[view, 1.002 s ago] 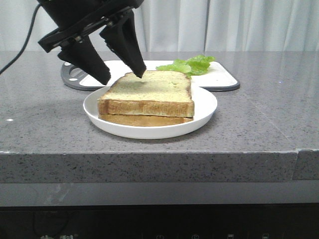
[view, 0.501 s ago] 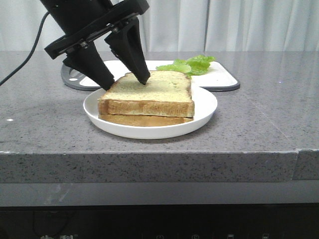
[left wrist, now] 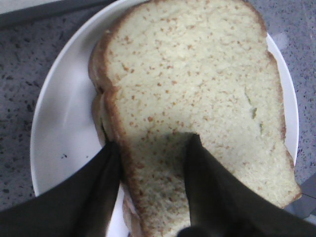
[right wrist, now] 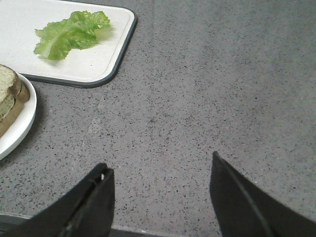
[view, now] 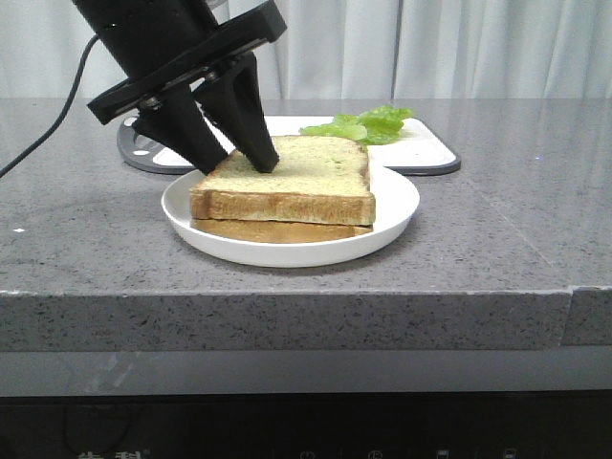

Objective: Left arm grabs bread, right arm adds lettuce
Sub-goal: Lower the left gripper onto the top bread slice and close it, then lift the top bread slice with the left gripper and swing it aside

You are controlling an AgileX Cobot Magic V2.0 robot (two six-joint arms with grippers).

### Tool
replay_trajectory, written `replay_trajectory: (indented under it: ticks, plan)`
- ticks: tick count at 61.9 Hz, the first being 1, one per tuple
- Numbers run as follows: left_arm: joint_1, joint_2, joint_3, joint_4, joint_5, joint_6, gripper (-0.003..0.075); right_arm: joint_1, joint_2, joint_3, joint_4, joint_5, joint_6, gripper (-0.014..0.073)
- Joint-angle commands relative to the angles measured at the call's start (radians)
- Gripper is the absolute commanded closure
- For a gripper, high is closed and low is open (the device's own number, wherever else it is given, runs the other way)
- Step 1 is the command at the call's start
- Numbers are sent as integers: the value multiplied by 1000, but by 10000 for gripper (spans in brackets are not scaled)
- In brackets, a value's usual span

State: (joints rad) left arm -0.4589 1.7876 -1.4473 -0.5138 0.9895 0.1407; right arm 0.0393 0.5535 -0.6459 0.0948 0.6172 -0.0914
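The bread (view: pixel 287 177) lies on a thinner slice (view: pixel 277 230) on a white plate (view: pixel 392 215). My left gripper (view: pixel 241 166) comes down tilted over its back-left corner. In the left wrist view the bread (left wrist: pixel 197 84) fills the frame; the left gripper (left wrist: pixel 155 141) is closing on it, one finger against the crust by the plate (left wrist: pixel 59 113), the other pressing its speckled face. The lettuce (view: pixel 368 124) lies on the board behind the plate. My right gripper (right wrist: pixel 160 162) hangs open over bare counter, well away from the lettuce (right wrist: pixel 69 34). It is out of the front view.
A white cutting board with a dark rim (view: pixel 421 148) sits behind the plate, its corner (right wrist: pixel 98 64) near the plate's edge. The grey speckled counter ends at a front edge close below the plate. A black cable trails left of the left arm.
The left gripper came down and to the right onto the bread's back-left corner and its fingers drew closer together. The plate nudged slightly right.
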Motion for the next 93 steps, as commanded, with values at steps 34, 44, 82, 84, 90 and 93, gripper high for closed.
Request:
replay_trajectory:
  ticks: [34,44,82,84,90,93]
  plan:
    - [-8,-41,-28,-37,-6,0,741,-5,10,-33,-4,-50,0,146]
    - [-8,-42,-49,-37,26,0,741,-5,10,-33,-4,-50,0,146]
    - [12,-185,-136,-22,97,0,741,-5,10,-33,-4,-46,0,146]
    - [12,-201,-136,-22,97,0,741,-5,10,-33,-4,-46,0,146]
    - [15,-245,-128,-17,95,0,741,-5,10,-33,-4,-46,0,146]
    - [15,-273,-109,-17,88,0,741,-5,10,-33,-4,-46,0,146]
